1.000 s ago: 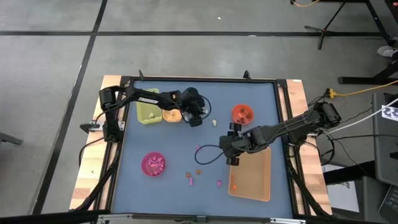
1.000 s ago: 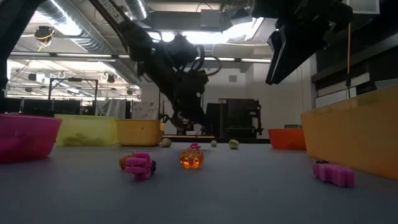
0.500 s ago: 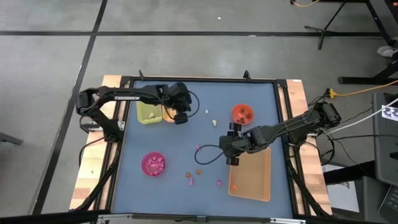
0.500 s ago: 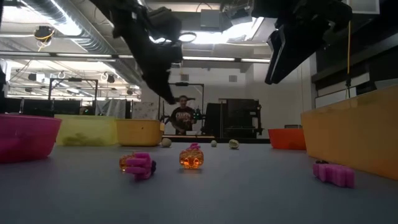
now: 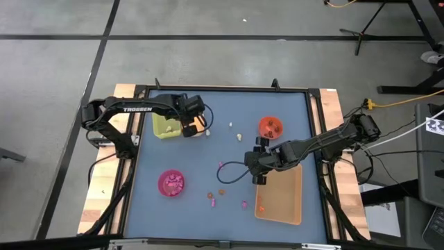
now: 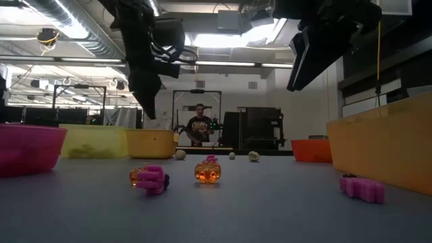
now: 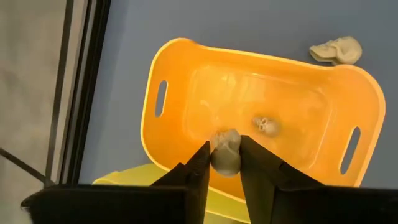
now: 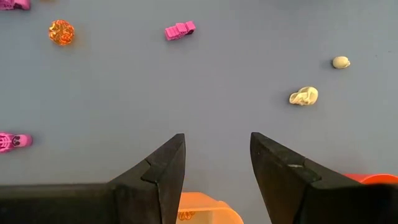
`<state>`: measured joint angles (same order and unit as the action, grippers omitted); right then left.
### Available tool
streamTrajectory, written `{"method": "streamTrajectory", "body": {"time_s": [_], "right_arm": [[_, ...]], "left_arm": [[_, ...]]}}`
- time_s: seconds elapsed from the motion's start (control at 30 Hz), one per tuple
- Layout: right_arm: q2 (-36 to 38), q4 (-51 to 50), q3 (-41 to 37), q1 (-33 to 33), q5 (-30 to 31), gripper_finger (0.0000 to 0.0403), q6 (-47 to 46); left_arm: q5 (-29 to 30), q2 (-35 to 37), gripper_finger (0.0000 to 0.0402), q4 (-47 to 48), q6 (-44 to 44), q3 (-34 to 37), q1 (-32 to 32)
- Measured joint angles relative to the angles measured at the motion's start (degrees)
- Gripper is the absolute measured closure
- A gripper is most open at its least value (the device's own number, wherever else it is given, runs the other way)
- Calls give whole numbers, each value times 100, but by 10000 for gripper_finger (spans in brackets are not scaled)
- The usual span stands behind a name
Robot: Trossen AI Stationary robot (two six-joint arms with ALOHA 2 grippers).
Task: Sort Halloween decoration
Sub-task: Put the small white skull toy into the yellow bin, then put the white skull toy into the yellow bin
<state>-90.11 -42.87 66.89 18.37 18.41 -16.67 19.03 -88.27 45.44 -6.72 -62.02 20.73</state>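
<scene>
left gripper [image 7: 225,163] carried from mid-table to above orange tray [image 7: 186,81] | cream skull [image 7: 226,151] pinched between narrowly parted fingers, drop judged imminent | right gripper [image 8: 216,155] parked wide, empty, beside tan tray [image 5: 291,205]

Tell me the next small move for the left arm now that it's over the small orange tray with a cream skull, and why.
Probably finish opening the left gripper where it is. The cream skull sits between its fingertips directly above the small orange tray, which already holds another cream skull, so it should drop in with its match. The right gripper waits open near the tan tray.
</scene>
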Motion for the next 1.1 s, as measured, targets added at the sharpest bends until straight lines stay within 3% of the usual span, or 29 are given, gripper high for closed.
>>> {"method": "streamTrajectory", "body": {"time_s": [0.4,0.6,0.8,0.9,1.1], "right_arm": [[0,0,2,0,0,223,0],[-19,302,0,0,0,223,2],[-20,1076,0,0,11,223,45],[-20,1368,0,0,397,223,40],[-153,1705,2,-116,1814,223,-671]], "left_arm": [[0,-2,270,-1,43,0,0],[-28,-2,265,-1,108,0,0],[-578,99,264,9,371,0,-43],[-713,306,264,114,505,2,-163],[-712,1108,264,389,835,2,-591]]}}
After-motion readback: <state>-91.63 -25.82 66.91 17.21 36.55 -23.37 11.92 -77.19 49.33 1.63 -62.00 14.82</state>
